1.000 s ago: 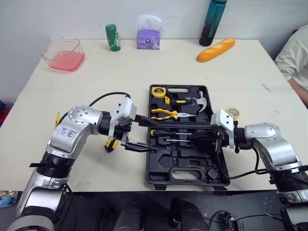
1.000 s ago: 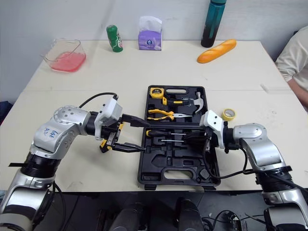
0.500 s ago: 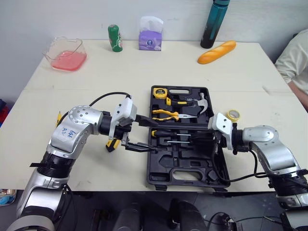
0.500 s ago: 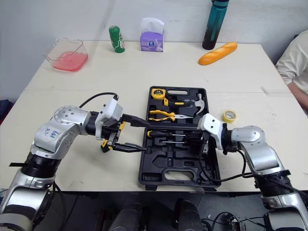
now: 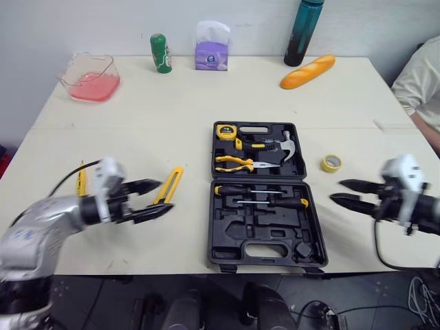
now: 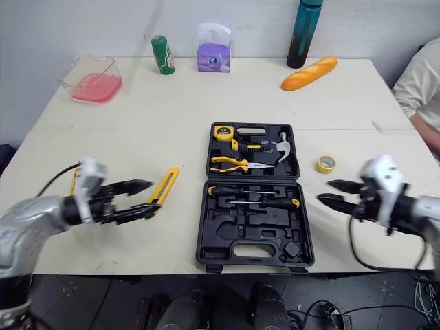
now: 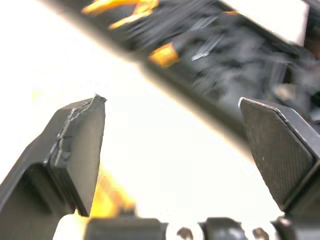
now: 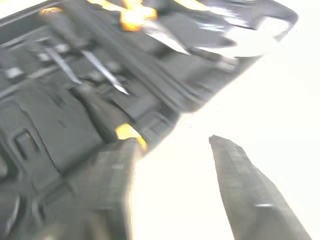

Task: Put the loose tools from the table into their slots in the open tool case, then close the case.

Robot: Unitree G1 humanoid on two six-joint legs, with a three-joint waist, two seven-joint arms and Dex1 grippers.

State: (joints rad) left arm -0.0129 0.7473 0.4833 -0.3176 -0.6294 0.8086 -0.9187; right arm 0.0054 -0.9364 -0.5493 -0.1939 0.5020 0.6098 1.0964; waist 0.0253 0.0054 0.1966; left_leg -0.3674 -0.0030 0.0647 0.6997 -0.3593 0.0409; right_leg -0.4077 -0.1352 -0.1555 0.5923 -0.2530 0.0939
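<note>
The black tool case (image 5: pixel 227 237) lies open in the middle of the table, lid half at the far side. In the lid sit a tape measure (image 5: pixel 225 130), a hammer (image 5: pixel 284 145) and yellow pliers (image 5: pixel 236 162). Two screwdrivers (image 5: pixel 260 196) lie in the near half. A yellow utility knife (image 5: pixel 169 185) lies loose to the left of the case, and a yellow tape roll (image 5: pixel 331 163) to its right. My left gripper (image 5: pixel 165 195) is open just in front of the knife, holding nothing. Right of the case, my right gripper (image 5: pixel 337 190) is open and empty, its fingers (image 8: pixel 250 195) spread.
A thin yellow tool (image 5: pixel 81 181) lies near the table's left edge. Along the far side stand a pink container (image 5: pixel 89 75), a green bottle (image 5: pixel 161 53), a purple tissue box (image 5: pixel 211 47), a teal bottle (image 5: pixel 303 31) and a bread loaf (image 5: pixel 307 71). A person's sleeve (image 5: pixel 421 81) is at the right.
Both arms have pulled back from the case, left arm leftwards, right arm rightwards. The right gripper has opened and left a screwdriver lying in the near half of the case.
</note>
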